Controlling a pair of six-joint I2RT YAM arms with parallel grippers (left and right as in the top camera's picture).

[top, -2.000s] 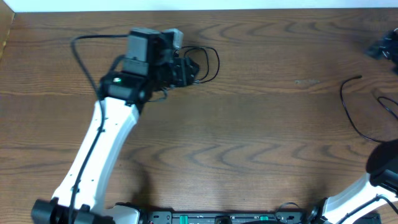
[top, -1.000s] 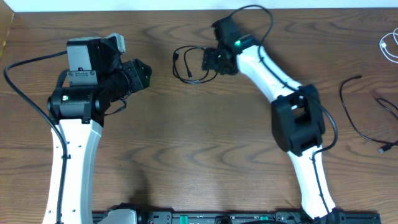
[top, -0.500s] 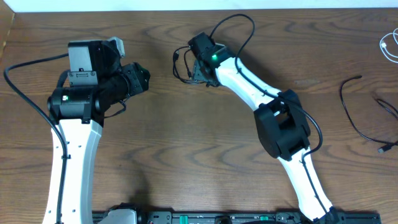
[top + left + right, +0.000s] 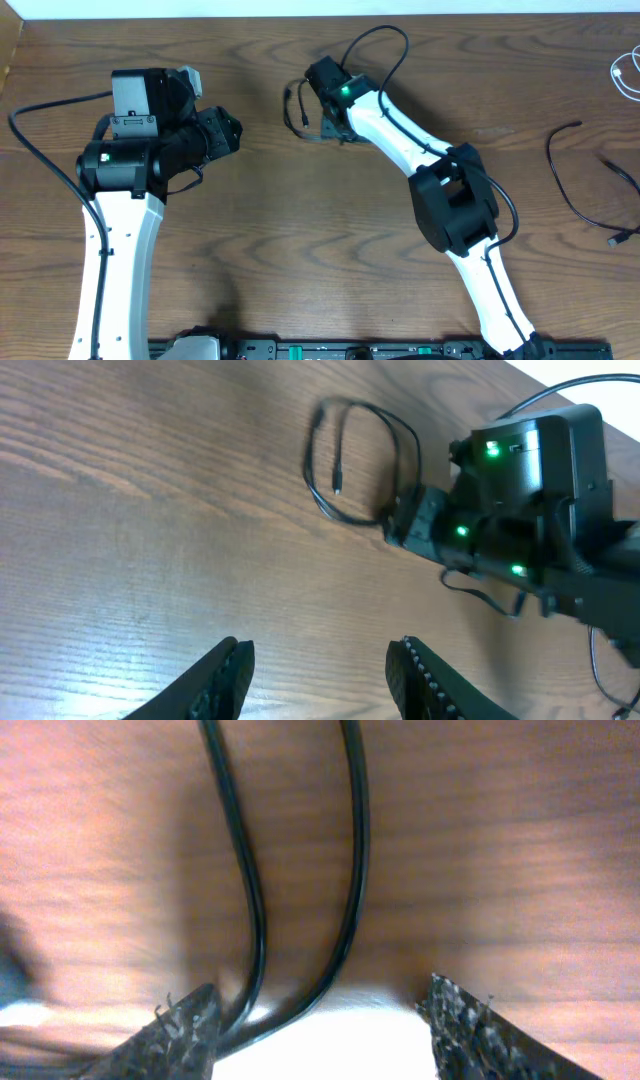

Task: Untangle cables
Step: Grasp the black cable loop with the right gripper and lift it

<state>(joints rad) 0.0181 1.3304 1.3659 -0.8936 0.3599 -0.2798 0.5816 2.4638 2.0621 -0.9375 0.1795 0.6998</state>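
Two strands of the black cable loop (image 4: 357, 840) run up between the right tool's (image 4: 320, 1010) fingers, which stand wide apart and are not clamped on it. Overhead, the loop lies on the bench (image 4: 300, 250) toward its far side, against the right tool. The left tool (image 4: 320, 660), fingers apart and empty, points at the loop from well apart. The overhead view shows a second black cable (image 4: 550, 160) and a white cable (image 4: 618, 75) near the bench's right edge.
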